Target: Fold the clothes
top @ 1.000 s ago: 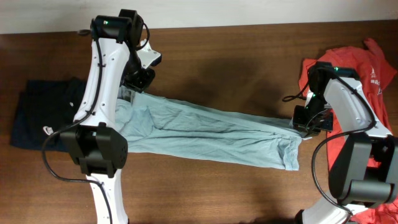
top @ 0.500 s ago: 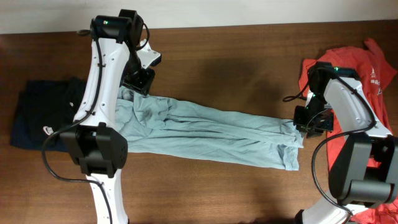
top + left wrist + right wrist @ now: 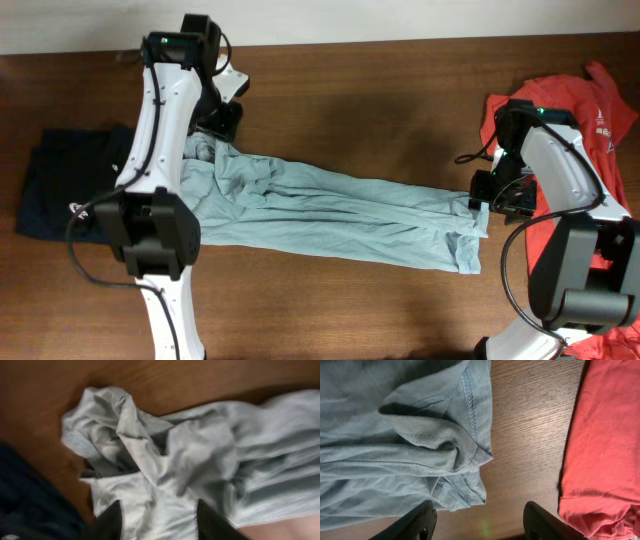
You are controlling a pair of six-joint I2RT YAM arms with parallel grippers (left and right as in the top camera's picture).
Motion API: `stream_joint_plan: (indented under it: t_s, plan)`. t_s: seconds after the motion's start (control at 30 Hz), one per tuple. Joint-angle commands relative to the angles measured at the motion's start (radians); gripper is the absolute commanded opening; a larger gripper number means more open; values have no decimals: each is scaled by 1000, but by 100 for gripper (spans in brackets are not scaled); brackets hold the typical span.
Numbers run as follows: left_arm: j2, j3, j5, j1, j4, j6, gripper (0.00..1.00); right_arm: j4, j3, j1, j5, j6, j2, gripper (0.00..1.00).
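The wooden table (image 3: 380,90) carries three shirts. The one you are working on is the pale grey-blue T-shirt (image 3: 330,210), drawn out into a long narrow band. Its long axis runs across the table from your left arm to your right, sloping a little toward the near edge at the right end. The orange-red T-shirt (image 3: 600,110) lies heaped at the far right, and the navy T-shirt (image 3: 60,190) lies at the far left (neither is touched by a finger).

The left gripper (image 3: 157,512) hangs over the band's crumpled left end with its jaws apart and nothing between them. The right gripper (image 3: 480,517) is likewise spread and empty. The stitched hem corner lies just ahead of it and to one side, with bare wood under the gap.

Each arm is nearest its own end, so I judge any regrasp goes along that axis.
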Motion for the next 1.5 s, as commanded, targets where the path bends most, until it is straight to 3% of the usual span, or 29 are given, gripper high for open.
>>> stream_joint_plan:
  t_s: [0.0,0.17,0.3,0.4,0.73,0.83,0.97,1.07,1.17,1.27,1.33,1.47]
  plan:
    - [102,-53,-1,13,32,-43,38,-1,22,3,19,8,-29,62]
    - [125,-53,71,11,34,-55,37,-2,22,3,18,8,-29,62]
    - [125,-53,115,10,33,-55,58,-3,22,3,18,8,-29,62]
    - [125,-53,197,10,9,-54,64,-1,22,3,18,8,-29,63]
    - [125,-56,225,-38,-150,-55,56,0,22,3,19,8,-29,63]
    - [125,-57,157,-62,-201,-70,50,-1,22,3,19,8,-29,63]
    - [98,-65,57,-67,-201,-154,49,-3,22,3,19,8,-29,63]
    - [-2,-148,52,-66,-201,-159,50,-11,22,3,19,8,-29,63]
    - [-176,-345,11,-66,-194,-192,52,-4,22,3,19,8,-29,63]
    - [-329,-578,24,-68,-10,-215,57,7,22,3,19,8,-29,63]
    - [-393,-740,79,-79,238,-215,67,12,22,3,19,8,-29,64]
    - [-376,-852,88,-96,460,-207,69,12,22,3,19,8,-29,64]
